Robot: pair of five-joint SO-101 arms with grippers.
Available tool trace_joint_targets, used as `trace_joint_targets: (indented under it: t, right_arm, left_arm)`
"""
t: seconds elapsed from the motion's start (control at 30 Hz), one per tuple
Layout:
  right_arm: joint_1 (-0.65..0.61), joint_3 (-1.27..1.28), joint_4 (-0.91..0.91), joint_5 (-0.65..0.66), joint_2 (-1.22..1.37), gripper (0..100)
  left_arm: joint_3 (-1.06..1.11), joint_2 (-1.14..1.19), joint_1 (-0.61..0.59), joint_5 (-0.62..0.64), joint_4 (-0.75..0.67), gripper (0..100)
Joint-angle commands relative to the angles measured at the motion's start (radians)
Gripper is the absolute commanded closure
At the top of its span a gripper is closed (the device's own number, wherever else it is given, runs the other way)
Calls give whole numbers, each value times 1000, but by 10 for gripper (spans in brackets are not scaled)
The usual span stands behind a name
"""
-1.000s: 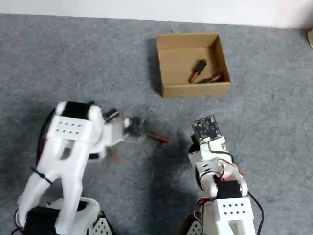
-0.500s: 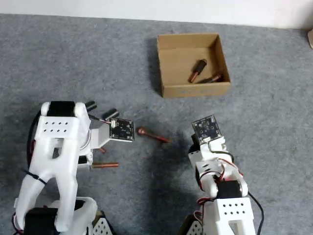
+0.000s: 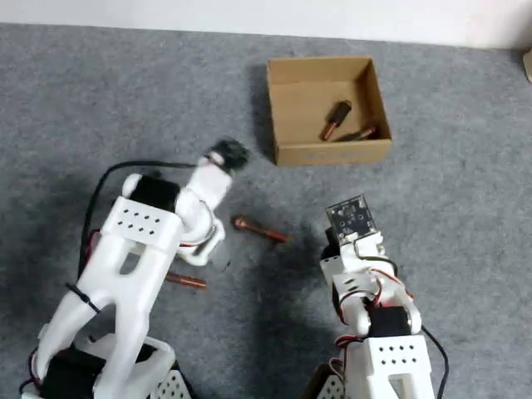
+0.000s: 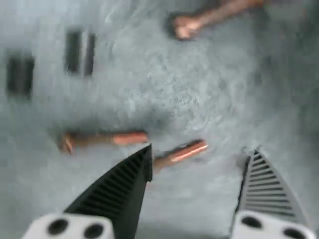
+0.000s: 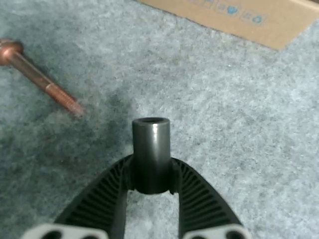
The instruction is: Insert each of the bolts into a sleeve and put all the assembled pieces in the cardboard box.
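Observation:
My left gripper (image 4: 200, 153) is open above the grey carpet, with a copper bolt (image 4: 178, 152) just past its fingertips and a second bolt (image 4: 103, 139) beside it. Two black sleeves (image 4: 79, 52) lie farther off, and a third bolt (image 4: 209, 14) lies beyond them. My right gripper (image 5: 151, 172) is shut on a black sleeve (image 5: 151, 149), held upright with its bore facing up. A bolt (image 5: 40, 74) lies ahead of it on the carpet. In the high view this bolt (image 3: 259, 230) rests between the two arms, and another bolt (image 3: 184, 281) pokes out beside the left arm (image 3: 150, 229).
The cardboard box (image 3: 283, 108) stands at the back and holds two assembled pieces (image 3: 337, 119). Its side wall (image 5: 239, 15) faces the right gripper. Grey carpet covers the whole work area, with a pale wall strip along the far edge.
The left arm has swung forward and to the right, its wrist now nearer the box, and it covers the two sleeves seen earlier. The right arm has not moved.

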Motion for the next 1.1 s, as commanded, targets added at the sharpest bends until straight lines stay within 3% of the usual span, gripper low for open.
trace_joint_targets:
  t: [0.0, 0.07, 0.23, 0.5, 0.8, 0.93, 1.07]
  right_arm:
    - [10, -5, -25, -6, -13, 994]
    - [10, -5, -25, -6, -13, 994]
    - [10, -5, -25, -5, -13, 994]
    - [10, -5, -25, -6, -13, 994]
    - [10, -5, -25, -8, -13, 994]
    - [10, -5, -25, -8, -13, 994]
    - [10, -5, -25, -8, -13, 994]
  left_arm:
    - [-33, -24, 18, 598, 0, 720]
    - [-35, -24, 12, 733, 40, 728]
    - [54, -16, -147, 1002, 101, 783]
    - [254, -15, -236, 1026, 98, 786]
    - [263, -13, -237, 1037, -129, 786]
    - [348, -13, -228, 1146, -227, 786]
    - [460, -13, -206, 1178, -351, 787]
